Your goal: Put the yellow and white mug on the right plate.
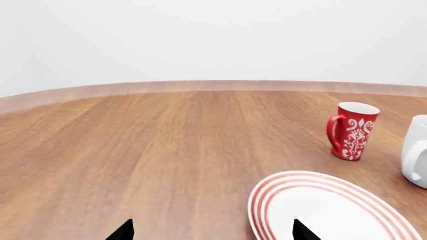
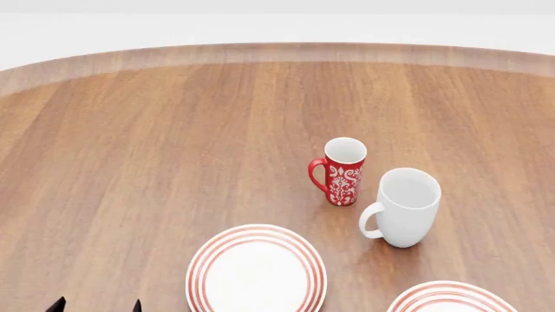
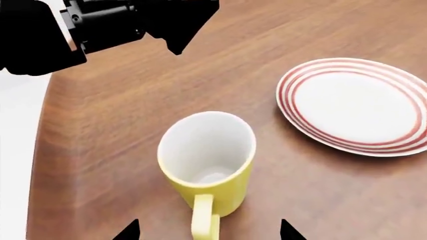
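Right gripper (image 3: 208, 231) open, right over yellow and white mug (image 3: 208, 165). Mug stands on table (image 3: 100, 150), near right plate (image 3: 353, 105). Your grab off-center? Mug tips over.

A round wooden table (image 2: 173, 149) fills nearly all of each view, its top a warm reddish brown with the grain running away from the camera in long streaks. A paler, lighter band runs along its curved edge. Behind the far edge there is only a plain white backdrop (image 1: 213, 40), evenly lit. The light is soft and casts faint shadows.
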